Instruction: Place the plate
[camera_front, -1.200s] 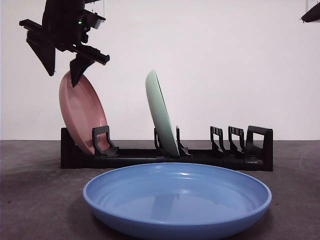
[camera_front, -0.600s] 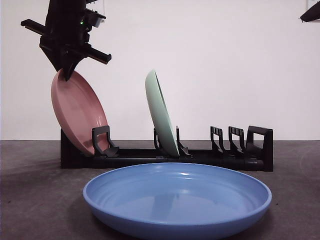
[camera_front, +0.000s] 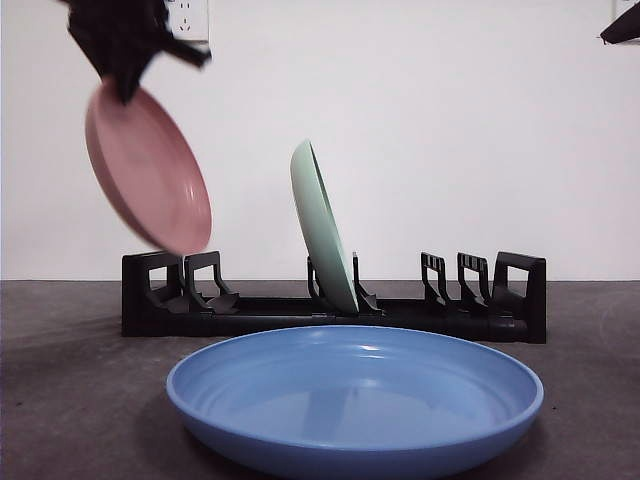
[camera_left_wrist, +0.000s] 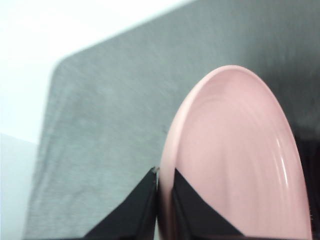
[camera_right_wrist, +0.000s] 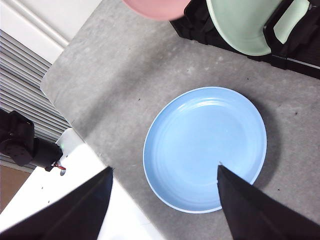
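The left claw (camera_left_wrist: 165, 185) is clenched on the rim of the pink plate (camera_front: 148, 170), its two jaws pinching the edge from either side. The plate hangs tilted below that claw in the air, above the end slots of the black rack (camera_front: 335, 300) and clear of them, touching neither rack nor desk (camera_front: 70, 400). So the task looks about midway: the plate is gripped and off the rack, but not set down anywhere. A green plate (camera_front: 323, 228) stands upright in the rack's middle. In front of the rack a blue plate (camera_front: 355, 395) lies flat. The right claw (camera_right_wrist: 165, 200) hovers above the blue plate, jaws spread and holding nothing.
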